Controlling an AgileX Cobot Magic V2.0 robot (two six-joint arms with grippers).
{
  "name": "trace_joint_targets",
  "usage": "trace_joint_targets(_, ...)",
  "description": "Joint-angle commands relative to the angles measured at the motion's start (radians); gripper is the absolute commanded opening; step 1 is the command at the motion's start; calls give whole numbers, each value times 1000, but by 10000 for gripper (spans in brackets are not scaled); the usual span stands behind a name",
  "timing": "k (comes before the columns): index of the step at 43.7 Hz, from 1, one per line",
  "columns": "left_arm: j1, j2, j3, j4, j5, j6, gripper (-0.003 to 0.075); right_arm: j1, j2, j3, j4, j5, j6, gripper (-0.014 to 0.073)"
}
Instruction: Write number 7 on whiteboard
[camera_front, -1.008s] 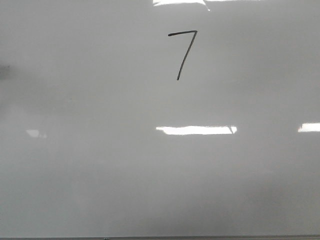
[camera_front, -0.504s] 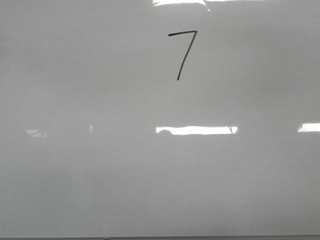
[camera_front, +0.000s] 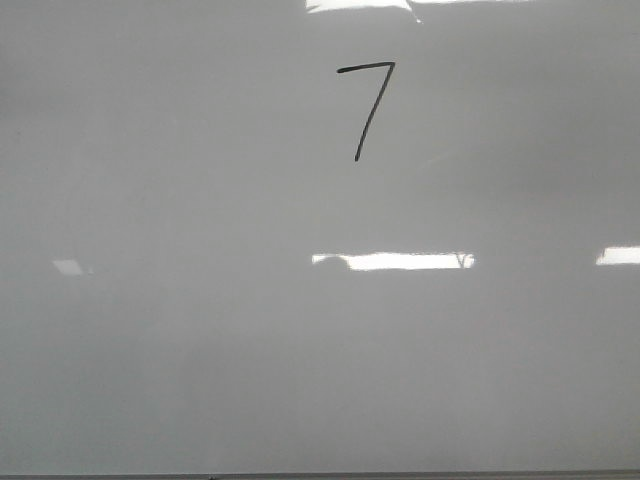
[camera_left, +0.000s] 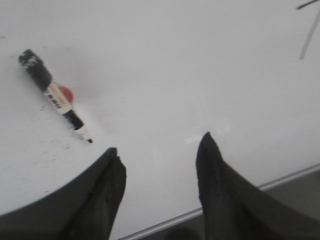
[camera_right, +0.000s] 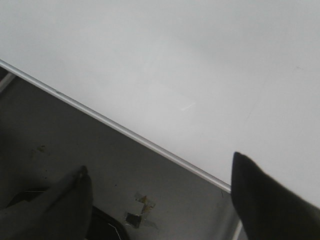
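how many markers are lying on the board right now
1. A black-capped marker with a white label lies on the glossy pale whiteboard, beyond the open left pincer. Others may lie out of view.

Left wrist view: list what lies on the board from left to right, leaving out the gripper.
Marker lying uncapped on the whiteboard → a small pale scuff mark on the board → the number 7, partly cut off at the picture's edge.

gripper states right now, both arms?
left gripper: open, holding nothing; marker lies on the whiteboard.
right gripper: open, empty.
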Motion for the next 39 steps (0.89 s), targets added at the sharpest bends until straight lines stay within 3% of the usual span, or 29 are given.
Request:
trace_joint_targets(1, -66, -68, 5, -24, -39, 3, 336, -8, 1, -30, 0, -52, 5, 591)
trace_joint_targets(18, -112, -147, 151, -48, -109, 1, 334, -8, 1, -30, 15, -77, 5, 591)
trace_joint_targets(24, -112, -147, 155, -48, -138, 1, 277, -8, 1, -30, 17, -78, 10, 563)
trace_joint_targets(28, -112, -147, 155, -48, -145, 1, 202, -8, 1, -30, 27, -78, 17, 444)
trace_joint_targets(35, -112, -147, 155, -48, -147, 1, 45, -8, 1, -30, 54, -78, 30, 121)
trace_joint_targets(39, -112, -147, 155, -48, -147, 1, -22, -8, 1, -30, 58, -78, 30, -7)
